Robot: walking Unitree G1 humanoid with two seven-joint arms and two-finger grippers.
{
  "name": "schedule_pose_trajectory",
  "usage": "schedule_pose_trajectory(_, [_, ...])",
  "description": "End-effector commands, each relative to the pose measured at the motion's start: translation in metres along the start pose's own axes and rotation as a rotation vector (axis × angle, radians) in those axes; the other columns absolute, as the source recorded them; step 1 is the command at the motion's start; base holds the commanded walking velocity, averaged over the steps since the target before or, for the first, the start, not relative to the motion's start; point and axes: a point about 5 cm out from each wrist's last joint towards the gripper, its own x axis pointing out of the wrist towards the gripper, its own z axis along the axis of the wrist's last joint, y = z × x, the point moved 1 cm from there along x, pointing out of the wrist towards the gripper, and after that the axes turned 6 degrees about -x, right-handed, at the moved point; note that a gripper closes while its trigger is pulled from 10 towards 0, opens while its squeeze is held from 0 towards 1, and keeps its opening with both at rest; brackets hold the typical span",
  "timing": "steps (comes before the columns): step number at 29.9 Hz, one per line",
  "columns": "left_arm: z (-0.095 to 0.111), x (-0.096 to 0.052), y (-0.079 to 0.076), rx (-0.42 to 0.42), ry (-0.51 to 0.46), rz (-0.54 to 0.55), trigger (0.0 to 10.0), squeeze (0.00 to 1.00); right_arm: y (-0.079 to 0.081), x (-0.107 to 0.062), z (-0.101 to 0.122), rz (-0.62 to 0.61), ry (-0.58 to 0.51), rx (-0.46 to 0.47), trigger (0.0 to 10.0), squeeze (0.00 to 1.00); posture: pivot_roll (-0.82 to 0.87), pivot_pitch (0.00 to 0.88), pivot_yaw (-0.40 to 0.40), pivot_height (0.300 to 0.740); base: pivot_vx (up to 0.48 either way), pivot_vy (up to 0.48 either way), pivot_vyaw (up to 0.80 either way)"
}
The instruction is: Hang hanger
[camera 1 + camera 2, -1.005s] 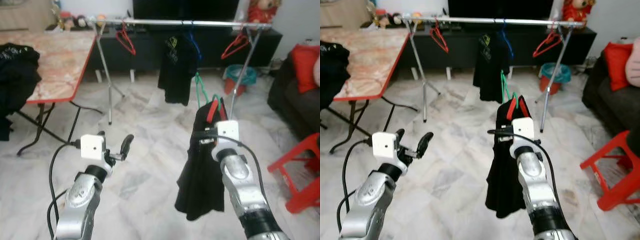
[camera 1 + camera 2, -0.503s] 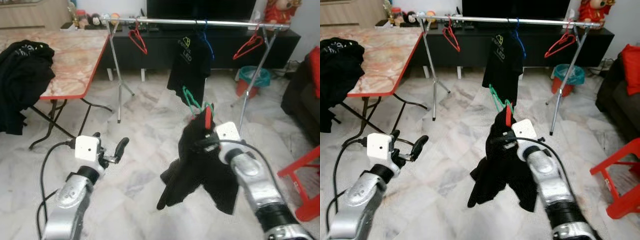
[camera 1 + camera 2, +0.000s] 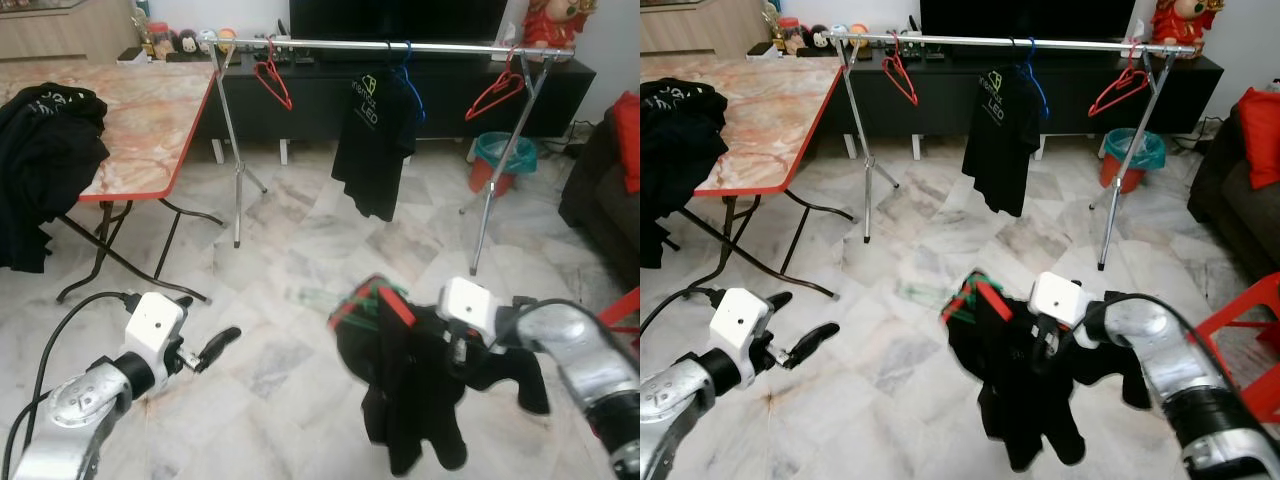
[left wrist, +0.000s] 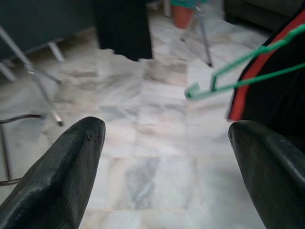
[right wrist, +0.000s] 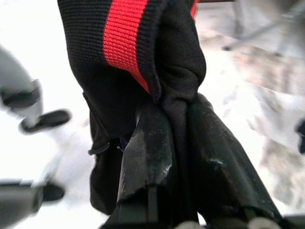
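Note:
A black garment [image 3: 410,385] with a red-striped waistband hangs on a green hanger [image 3: 368,296], low over the floor in front of me. My right gripper [image 5: 176,143] is shut on the bunched fabric just under the red-striped waistband. The hanger's hook [image 4: 200,89] points sideways toward my left. My left gripper [image 3: 200,322] is held low to the left of the garment, open and empty, its fingers [image 4: 71,171] wide apart. The silver clothes rail [image 3: 390,45] stands farther ahead, carrying two red hangers [image 3: 272,80] and a black T-shirt [image 3: 372,140] on a blue hanger.
A folding table [image 3: 130,150] with a red rim stands at left with black clothes [image 3: 40,150] piled on it. A teal bin [image 3: 497,155] sits behind the rail's right leg. A dark sofa [image 3: 600,190] and a red stool [image 3: 1265,300] are at right.
My right arm has dropped and swung the garment down; the hanger, upright before, now tilts sideways to the left. My left arm has lowered as well.

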Motion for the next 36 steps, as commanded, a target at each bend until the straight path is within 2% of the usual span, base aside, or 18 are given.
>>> schedule_pose_trajectory(1, [0.002, -0.003, -0.001, 0.012, 0.037, -0.061, 10.0, 0.00, -0.005, -0.011, 0.005, 0.069, -0.014, -0.031, 10.0, 0.00, 0.02, 0.000, -0.020, 0.740, 0.000, 0.000, 0.00])
schedule_pose_trajectory(4, [-0.001, -0.007, -0.002, 0.031, 0.088, -0.124, 10.0, 0.00, -0.003, -0.018, 0.004, 0.148, 0.009, -0.059, 10.0, 0.00, 0.02, 0.000, -0.023, 0.740, 0.000, 0.000, 0.00])
schedule_pose_trajectory(6, [-0.002, -0.010, -0.005, 0.054, 0.130, -0.195, 10.0, 0.00, 0.001, -0.023, 0.007, 0.244, -0.008, -0.071, 10.0, 0.00, 0.01, 0.000, -0.025, 0.740, 0.000, 0.000, 0.00])
schedule_pose_trajectory(7, [-0.002, -0.010, -0.007, 0.054, 0.156, -0.240, 10.0, 0.00, 0.003, -0.024, 0.008, 0.299, -0.019, -0.083, 10.0, 0.00, 0.02, 0.000, -0.028, 0.740, 0.000, 0.000, 0.00])
schedule_pose_trajectory(12, [-0.004, -0.009, -0.013, 0.054, 0.207, -0.323, 10.0, 0.00, 0.008, -0.022, 0.014, 0.401, -0.062, -0.112, 10.0, 0.00, 0.02, 0.000, -0.031, 0.740, 0.000, 0.000, 0.00])
schedule_pose_trajectory(17, [-0.009, -0.002, -0.006, 0.087, 0.199, -0.260, 10.0, 0.00, 0.012, -0.021, 0.025, 0.448, -0.125, -0.133, 10.0, 0.00, 0.02, 0.000, -0.035, 0.740, 0.000, 0.000, 0.00])
schedule_pose_trajectory(19, [-0.008, 0.006, -0.006, 0.082, 0.169, -0.247, 10.0, 0.00, 0.017, -0.021, 0.025, 0.497, -0.104, -0.165, 10.0, 0.00, 0.02, 0.000, -0.039, 0.740, 0.000, 0.000, 0.00])
schedule_pose_trajectory(23, [-0.006, 0.013, -0.009, 0.086, 0.156, -0.260, 10.0, 0.00, 0.020, -0.021, 0.025, 0.526, -0.093, -0.183, 10.0, 0.00, 0.01, 0.000, -0.043, 0.740, 0.000, 0.000, 0.00])
schedule_pose_trajectory(24, [-0.005, 0.018, -0.013, 0.081, 0.151, -0.284, 10.0, 0.00, 0.023, -0.020, 0.025, 0.554, -0.085, -0.197, 10.0, 0.00, 0.01, 0.000, -0.046, 0.740, 0.000, 0.000, 0.00])
schedule_pose_trajectory(30, [-0.002, 0.028, -0.023, 0.064, 0.159, -0.377, 10.0, 0.00, 0.027, -0.016, 0.028, 0.599, -0.087, -0.239, 10.0, 0.00, 0.02, 0.000, -0.058, 0.740, 0.000, 0.000, 0.00])
schedule_pose_trajectory(36, [-0.006, 0.037, -0.041, 0.019, 0.199, -0.528, 10.0, 0.00, 0.022, -0.007, 0.048, 0.606, -0.172, -0.309, 10.0, 0.00, 0.02, 0.000, -0.065, 0.740, 0.000, 0.000, 0.00])
